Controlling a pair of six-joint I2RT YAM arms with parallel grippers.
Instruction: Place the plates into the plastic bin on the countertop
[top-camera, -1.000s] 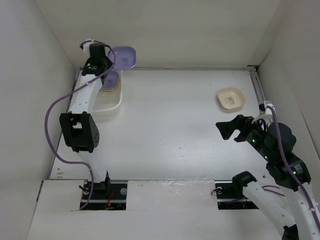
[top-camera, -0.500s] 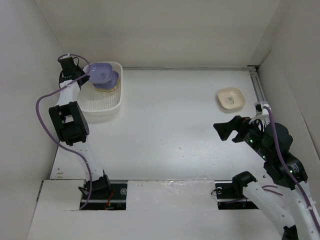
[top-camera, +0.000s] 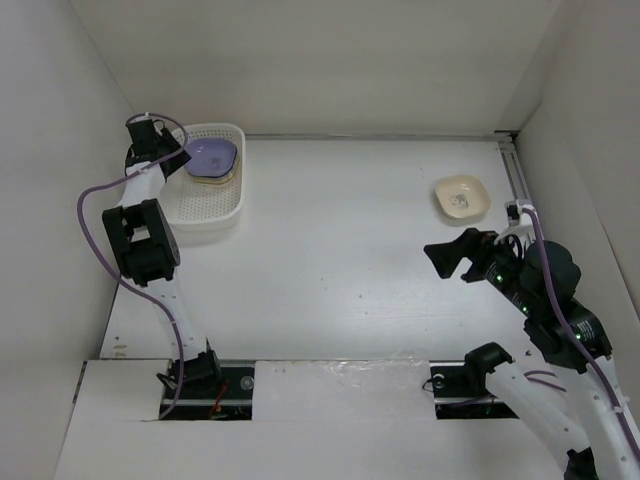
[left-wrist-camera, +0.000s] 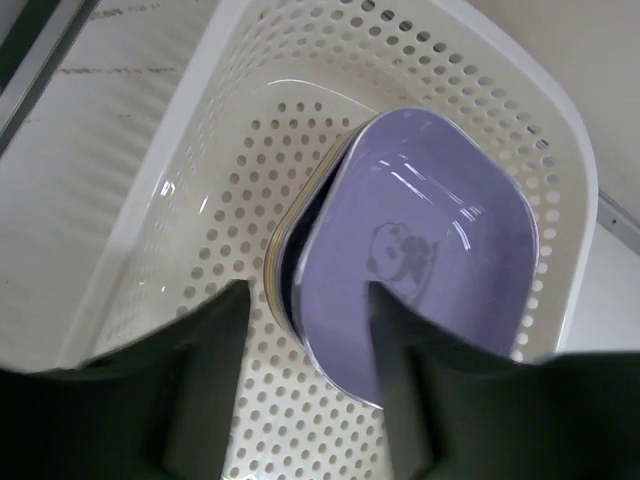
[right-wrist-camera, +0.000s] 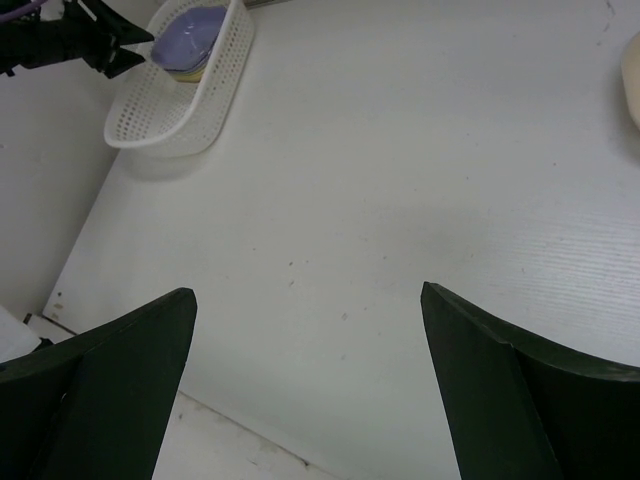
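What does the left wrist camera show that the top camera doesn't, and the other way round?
Only the left wrist view: the panda-like print on the lavender plate, a yellow plate edge beneath it, and the holes in the plastic bin close up.

Only the top view: a cream plate alone on the countertop, and the right claw open, short of it.

Both: the lavender plate lying topmost in the bin, the left claw beside it, fingers apart.
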